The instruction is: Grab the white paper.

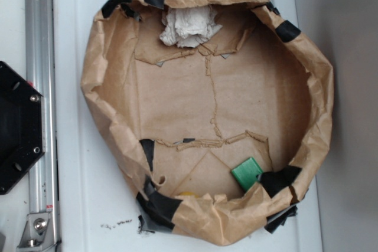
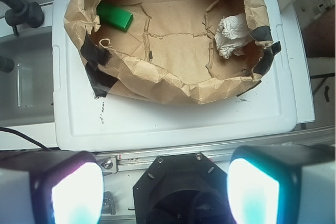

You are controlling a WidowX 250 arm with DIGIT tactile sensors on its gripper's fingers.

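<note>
Plainly, the white paper (image 1: 188,26) (image 2: 231,35) lies crumpled inside the brown paper bag (image 1: 322,104) (image 2: 157,85), against its wall; the green block (image 1: 247,173) (image 2: 114,16) sits across the bag from it; the gripper (image 2: 165,190) hangs spread wide outside the bag, empty.

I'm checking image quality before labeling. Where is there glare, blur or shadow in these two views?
Wrist view: the hand fingers glow overexposed and blurred at the bottom edge; the white paper stays fairly sharp. Exterior view: soft overall, even light, the white paper slightly washed out, with shadow under the brown bag's rim on the right.
</note>
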